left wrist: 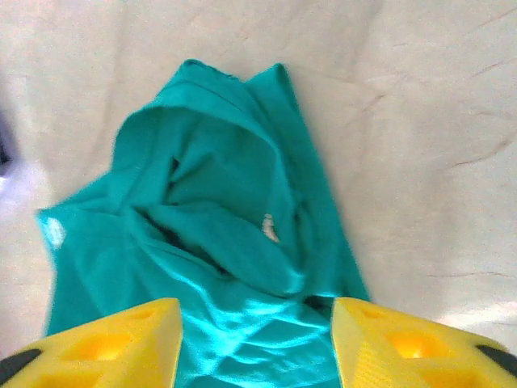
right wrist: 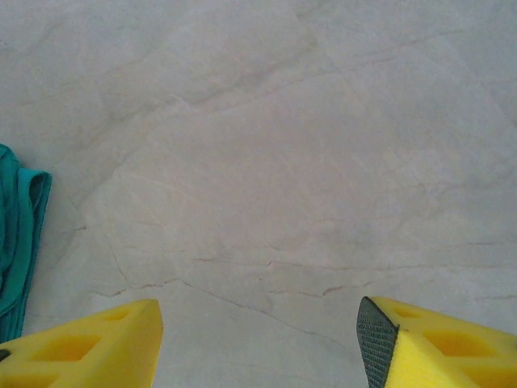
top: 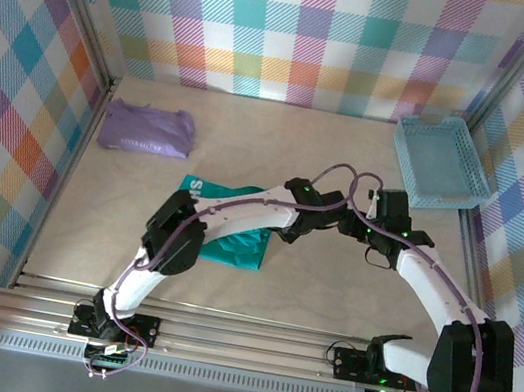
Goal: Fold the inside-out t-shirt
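The teal-green inside-out t-shirt [top: 233, 244] lies bunched on the table, partly hidden under my left forearm, with a pale print showing at its far left corner [top: 196, 186]. In the left wrist view the crumpled t-shirt [left wrist: 218, 234] spreads beneath and between the yellow fingers [left wrist: 121, 339]. My left gripper [left wrist: 254, 317] is open and grips nothing. My right gripper [right wrist: 260, 323] stands open over bare table just right of the shirt. A teal edge of the t-shirt [right wrist: 18, 234] shows at its left.
A folded lavender-purple garment [top: 148, 129] lies at the back left. A light blue plastic basket [top: 440, 165] sits at the back right corner. Checked walls close in the pale table [top: 292, 140] on three sides.
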`<action>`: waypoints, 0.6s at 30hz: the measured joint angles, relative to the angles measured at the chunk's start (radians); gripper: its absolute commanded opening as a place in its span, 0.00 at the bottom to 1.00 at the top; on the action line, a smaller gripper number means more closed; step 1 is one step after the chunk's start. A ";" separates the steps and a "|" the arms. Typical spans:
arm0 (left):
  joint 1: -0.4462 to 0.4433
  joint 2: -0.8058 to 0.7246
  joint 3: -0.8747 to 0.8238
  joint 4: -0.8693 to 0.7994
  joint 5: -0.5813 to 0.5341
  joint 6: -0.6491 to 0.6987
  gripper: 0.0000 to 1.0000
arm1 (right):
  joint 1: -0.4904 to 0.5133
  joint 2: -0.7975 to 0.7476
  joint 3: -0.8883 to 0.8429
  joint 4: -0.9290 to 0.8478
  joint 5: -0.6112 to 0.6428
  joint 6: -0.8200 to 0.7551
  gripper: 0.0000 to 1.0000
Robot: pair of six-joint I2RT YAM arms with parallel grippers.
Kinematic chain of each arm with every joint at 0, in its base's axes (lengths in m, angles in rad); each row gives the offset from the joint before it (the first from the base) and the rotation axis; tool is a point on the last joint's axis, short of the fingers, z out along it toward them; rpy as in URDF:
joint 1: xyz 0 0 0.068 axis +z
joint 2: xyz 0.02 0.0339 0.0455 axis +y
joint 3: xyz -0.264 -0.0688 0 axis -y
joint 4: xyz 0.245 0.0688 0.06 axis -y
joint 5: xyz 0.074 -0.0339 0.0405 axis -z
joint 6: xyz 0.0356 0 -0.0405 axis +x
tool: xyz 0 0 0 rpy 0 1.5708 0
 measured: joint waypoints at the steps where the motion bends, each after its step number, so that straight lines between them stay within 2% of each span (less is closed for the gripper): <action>1: 0.009 -0.053 -0.055 0.026 0.027 -0.003 0.62 | 0.000 -0.002 -0.006 0.004 -0.014 0.002 0.65; 5: 0.097 -0.323 -0.304 0.127 0.139 -0.010 0.62 | 0.021 0.011 -0.039 0.083 -0.161 0.018 0.65; 9: 0.229 -0.529 -0.509 0.244 0.265 -0.026 0.59 | 0.140 0.143 -0.004 0.175 -0.322 0.035 0.65; 11: 0.257 -0.571 -0.592 0.312 0.339 -0.032 0.58 | 0.183 0.231 0.035 0.212 -0.386 0.059 0.62; 14: 0.251 -0.554 -0.653 0.398 0.423 -0.035 0.57 | 0.200 0.367 0.117 0.267 -0.462 0.115 0.57; 18: 0.249 -0.486 -0.660 0.488 0.428 -0.030 0.57 | 0.212 0.531 0.245 0.312 -0.503 0.168 0.53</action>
